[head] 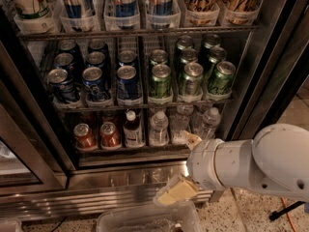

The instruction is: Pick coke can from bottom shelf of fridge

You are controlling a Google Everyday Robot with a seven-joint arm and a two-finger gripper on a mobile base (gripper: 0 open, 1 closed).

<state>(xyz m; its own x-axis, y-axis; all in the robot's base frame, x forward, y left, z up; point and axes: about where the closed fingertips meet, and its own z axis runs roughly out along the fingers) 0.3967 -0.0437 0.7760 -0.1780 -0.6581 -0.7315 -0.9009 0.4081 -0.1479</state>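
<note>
**Figure. Open fridge [273,57] seen from the floor in front of it, arm entering from the right.**

The gripper [176,169] hangs low before the steel louvred base, its two tan fingers [177,191] spread apart and holding nothing. One tip is up near the lip of the bottom shelf [130,152]. The other is down just above a clear plastic bin [145,219].

The coke can [110,134] stands up and well to the left of the gripper, at the front of its lane. A second red can [84,135] is farther left again. Between the gripper and these cans stand a brown bottle [133,129] and the clear water bottles [158,127]. The nearest bottles are just above and behind the upper fingertip. Blue cans [96,76] and green cans [188,76] fill the rack overhead.

Likely hazards:
- **Bottles in the way.** A straight sideways sweep to the left at shelf height would probably strike the water bottles or the brown bottle first and topple them.
- **Entry height.** Going in too low could catch a finger on the shelf lip. Going in too high could foul the rack above.
- **Close neighbours.** The two red cans sit close together, so a wide grasp may jam against the neighbour or the lane wall.
- **Arm clearance.** The bulky white forearm could brush the door frame to the right.
</note>
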